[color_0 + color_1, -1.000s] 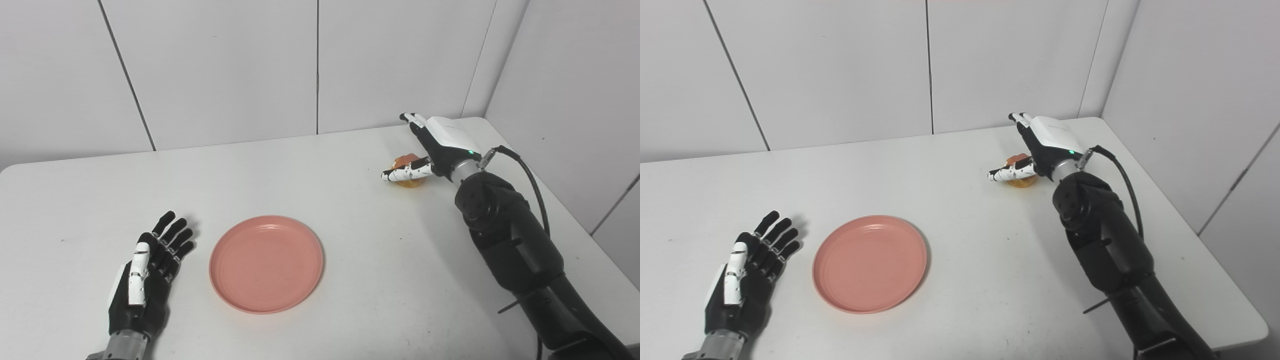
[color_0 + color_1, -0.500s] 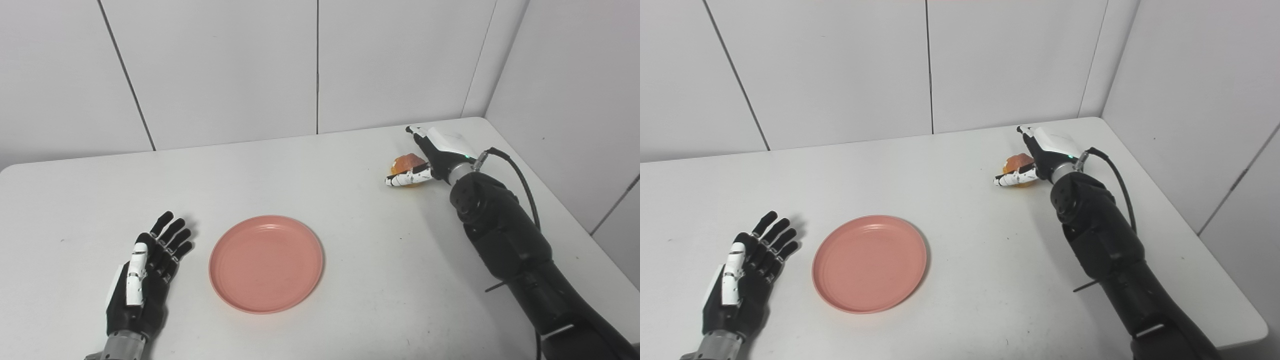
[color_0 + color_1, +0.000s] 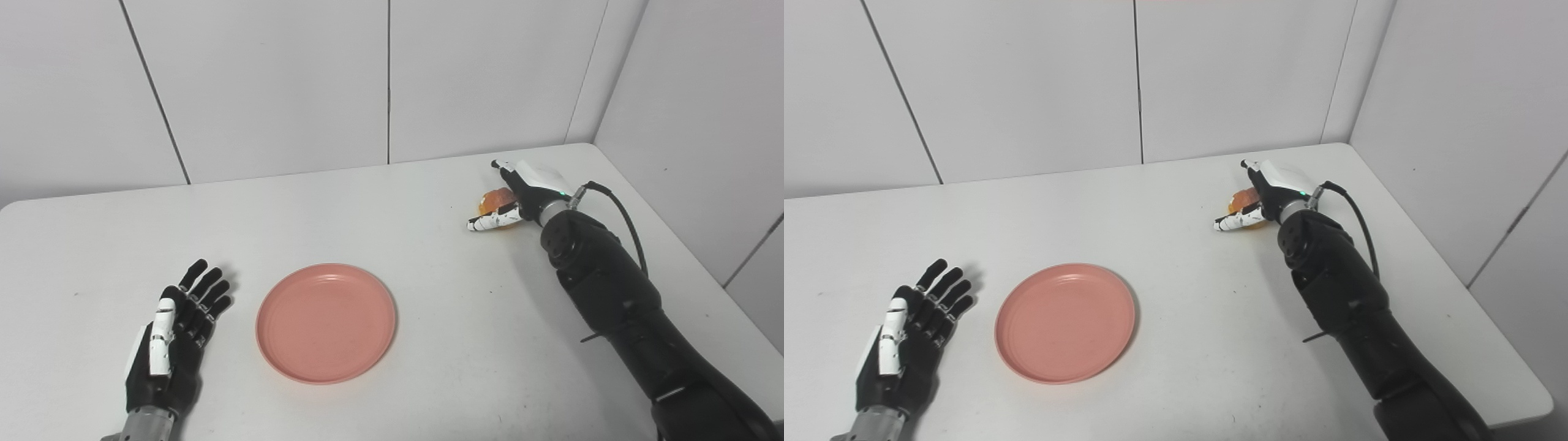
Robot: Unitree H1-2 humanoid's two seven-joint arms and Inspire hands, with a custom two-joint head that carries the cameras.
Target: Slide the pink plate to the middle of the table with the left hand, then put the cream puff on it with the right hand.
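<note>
Pink plate (image 3: 326,323) flat on the white surface (image 3: 380,220), near the front edge and about midway across, bare inside. Left hand (image 3: 174,343) lying on its side on the surface, thumb uppermost and palm toward the plate, just left of the plate, apart from its rim, fingers straight and spread, holding nothing. Right hand (image 3: 520,195) far off at the back right of the surface, well apart from the plate, set around the puff (image 3: 495,199). Puff orange-brown, resting on the surface between the thumb, stretched out in front of it, and the fingers arched over its far side. Fingers part-curled, wide rather than clenched; contact with the puff not clear from either view, so cannot tell whether gripped. Black cable (image 3: 618,211) looping from the right wrist along the forearm.
</note>
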